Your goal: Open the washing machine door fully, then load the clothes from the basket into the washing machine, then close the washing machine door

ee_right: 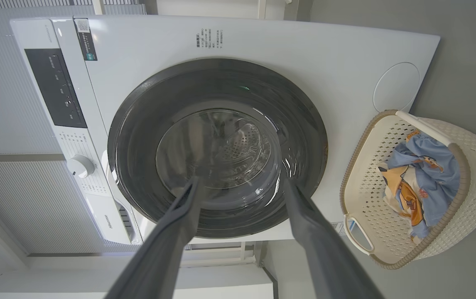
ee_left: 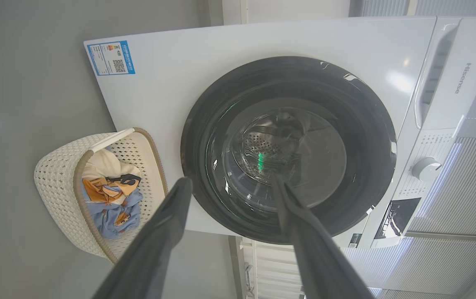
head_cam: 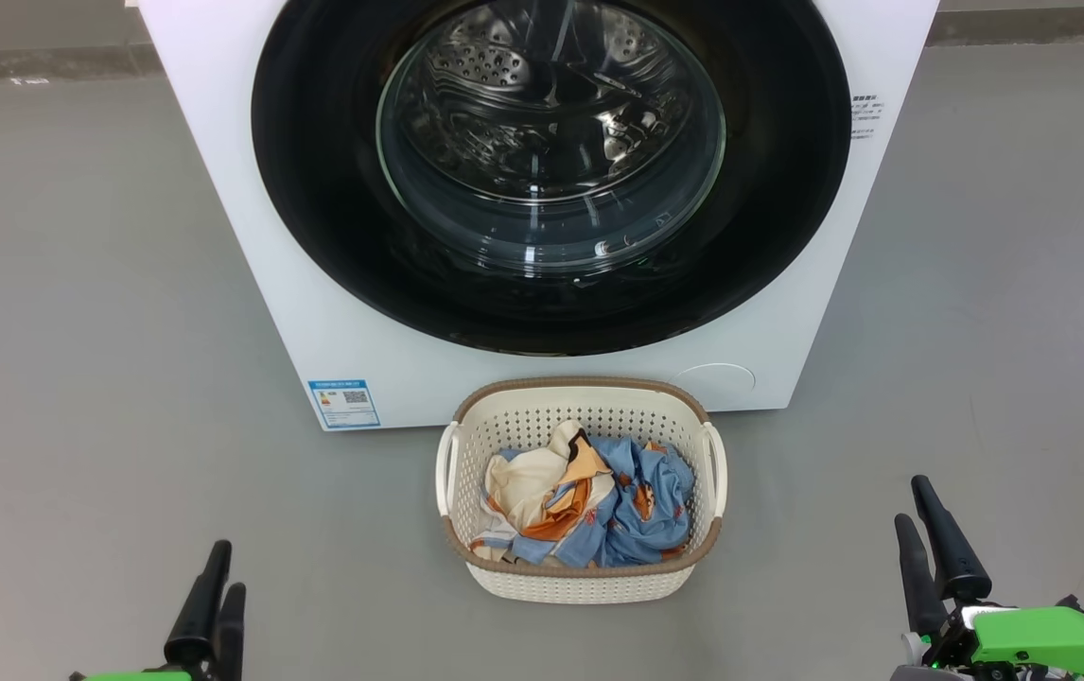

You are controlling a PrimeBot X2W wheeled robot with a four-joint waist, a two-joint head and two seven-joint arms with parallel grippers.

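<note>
Plainly, the left gripper (head_cam: 227, 570) and the right gripper (head_cam: 912, 501) are empty, and the washing machine door (head_cam: 551, 170) is shut.
Head view: both rise from the bottom edge, bodies cut off, well apart from the basket (head_cam: 580, 386), which stands before the washing machine (head_cam: 268, 265) with the clothes (head_cam: 589, 506) inside. Left wrist view: fingers (ee_left: 167, 224) spread wide, touching nothing; the drum (ee_left: 267, 145) behind the glass is hard to make out. Right wrist view: also spread wide, nothing between.
</note>
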